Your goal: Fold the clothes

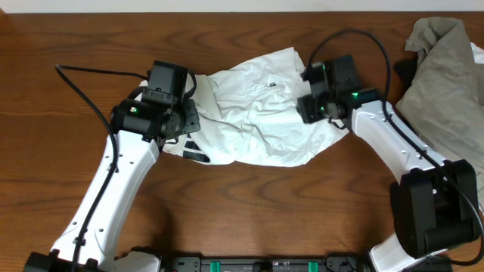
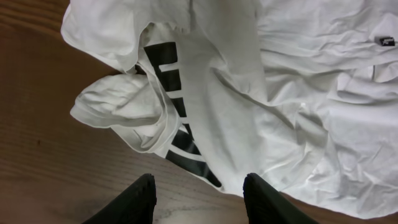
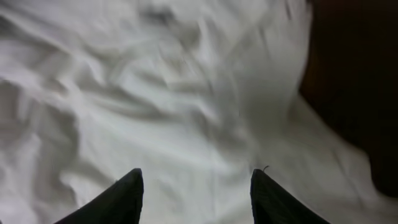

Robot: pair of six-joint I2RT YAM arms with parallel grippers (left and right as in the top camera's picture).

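the white t-shirt (image 1: 257,121) lies crumpled in the middle of the wooden table (image 1: 249,219). its black stripes (image 2: 165,71) show at a turned-over fold on the left (a sleeve bunched just beside them). the left gripper (image 2: 199,190) hangs over the shirt's left edge, fingers parted, grasping nothing. the right gripper (image 3: 196,183) hovers above the shirt's right part, likewise spread and empty. a grey-olive garment (image 1: 442,75) sits heaped at the far right, apart from the shirt.
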